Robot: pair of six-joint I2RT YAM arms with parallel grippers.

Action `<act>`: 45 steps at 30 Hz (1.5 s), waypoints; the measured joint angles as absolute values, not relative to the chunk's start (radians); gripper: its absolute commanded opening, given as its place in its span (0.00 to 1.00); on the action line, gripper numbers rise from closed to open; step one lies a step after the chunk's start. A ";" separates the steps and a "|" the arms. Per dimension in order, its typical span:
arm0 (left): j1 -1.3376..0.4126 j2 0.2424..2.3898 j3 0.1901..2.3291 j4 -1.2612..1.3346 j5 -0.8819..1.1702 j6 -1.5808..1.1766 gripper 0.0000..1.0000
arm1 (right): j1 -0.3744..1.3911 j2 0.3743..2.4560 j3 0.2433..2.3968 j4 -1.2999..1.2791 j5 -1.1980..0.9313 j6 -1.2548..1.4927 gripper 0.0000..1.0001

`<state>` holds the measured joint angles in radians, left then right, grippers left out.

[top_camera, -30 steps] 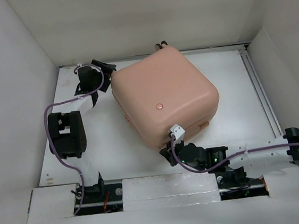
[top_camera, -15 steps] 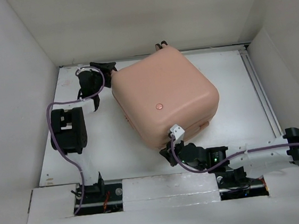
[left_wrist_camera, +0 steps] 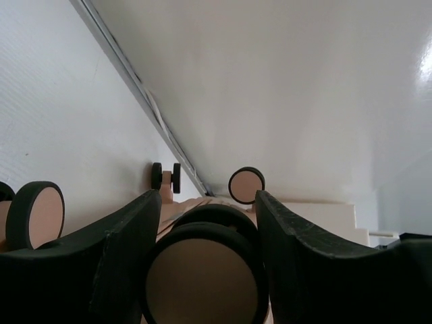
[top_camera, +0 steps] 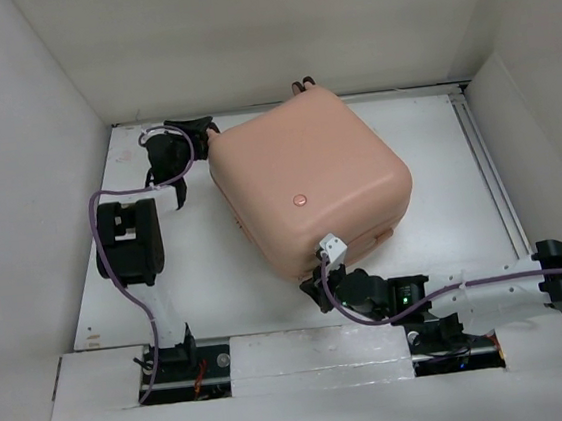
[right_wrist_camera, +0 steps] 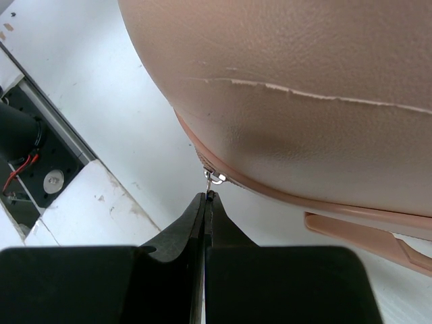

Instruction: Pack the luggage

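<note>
Currently right gripper (right_wrist_camera: 206,196) pinches zipper pull (right_wrist_camera: 214,178) at luggage (top_camera: 308,182) near corner; left gripper (left_wrist_camera: 207,202) straddles far wheel (left_wrist_camera: 202,283), grip unclear.

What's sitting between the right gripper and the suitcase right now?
Only the small metal zipper pull, running from the shut jaws of the right gripper to the luggage seam; the right wrist view shows it.

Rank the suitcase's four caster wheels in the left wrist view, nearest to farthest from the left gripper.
1. The centre wheel, bottom middle, between the jaws of the left gripper.
2. The left-edge wheel, low at the left.
3. The twin wheel, back left of centre, and the far single wheel, back right of centre: too close to call.
</note>
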<state>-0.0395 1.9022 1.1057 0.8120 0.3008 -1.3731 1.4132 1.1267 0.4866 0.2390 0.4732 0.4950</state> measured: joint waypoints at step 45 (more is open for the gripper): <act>-0.031 0.603 0.145 0.656 -0.212 -1.108 0.00 | 0.854 0.815 0.300 0.139 0.210 0.423 0.00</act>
